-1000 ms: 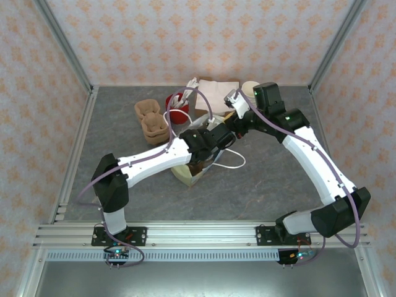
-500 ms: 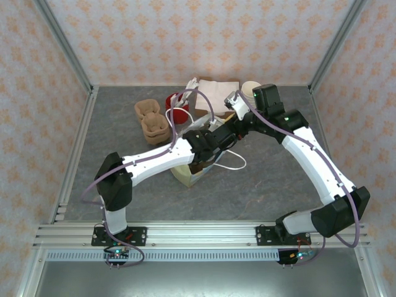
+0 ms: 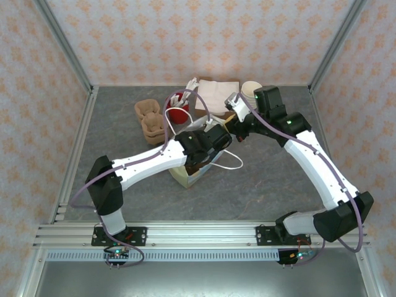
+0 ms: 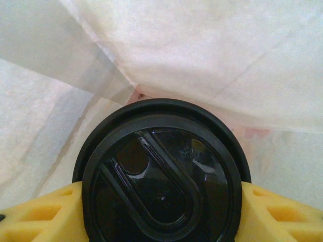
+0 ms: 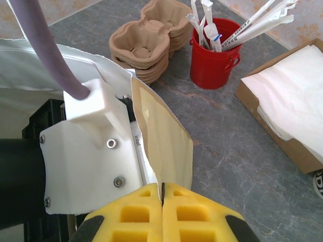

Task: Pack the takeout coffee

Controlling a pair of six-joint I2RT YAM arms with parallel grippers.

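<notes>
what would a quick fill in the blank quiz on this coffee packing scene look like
1. The left gripper holds the takeout coffee, which is capped in ____ plastic.
2. The right gripper is ____ on the rim of the white bag.
3. The wrapped straws stand in a ____ bucket.

Missing words: black; shut; red

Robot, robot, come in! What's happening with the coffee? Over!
Left jaws shut on takeout coffee, inside white bag. Right jaws pinch bag rim. No blockage seen.
</notes>
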